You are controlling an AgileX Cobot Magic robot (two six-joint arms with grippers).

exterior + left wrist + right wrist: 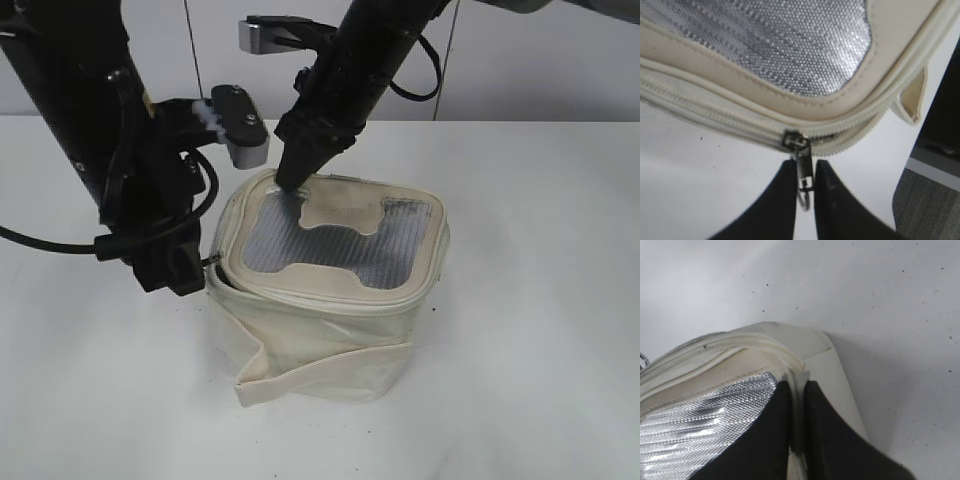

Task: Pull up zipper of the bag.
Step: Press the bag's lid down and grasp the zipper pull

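Bag [330, 310] sits mid-table [540, 380], cream, boxy, mesh top panel [335, 240] facing up, loose band [320, 375] sagging round the body. Zipper [715, 112] runs along the rim; left wrist view shows the track part-open near the slider [792, 140], w/ a gap showing to its right.

L gripper [805, 192]: fingers pressed in on the slider's pull tab [804, 172], ring just showing below. Pinching the pull, as far as this view tells; grip sits low on the tab, not much metal between the pads.

R gripper [796, 415]: fingers squeezed together on the raised cream rim at the far corner of the top panel, pinning the bag. In the exterior view its tips sit on the back-left corner.

Risks, my read:
- Tab slips out. Thin, smooth metal, small bite; a fast pull or pull off-axis would do it.
- Slider jams at the corner bend. Track curves right there; pulling straight instead of following the curve could bind the teeth.
- Bag drags or tips. Soft walls, light; if R hold is only on a fold of rim fabric, it may give and the whole bag follows the L arm.
- Lid edge buckles into the track, catching fabric.
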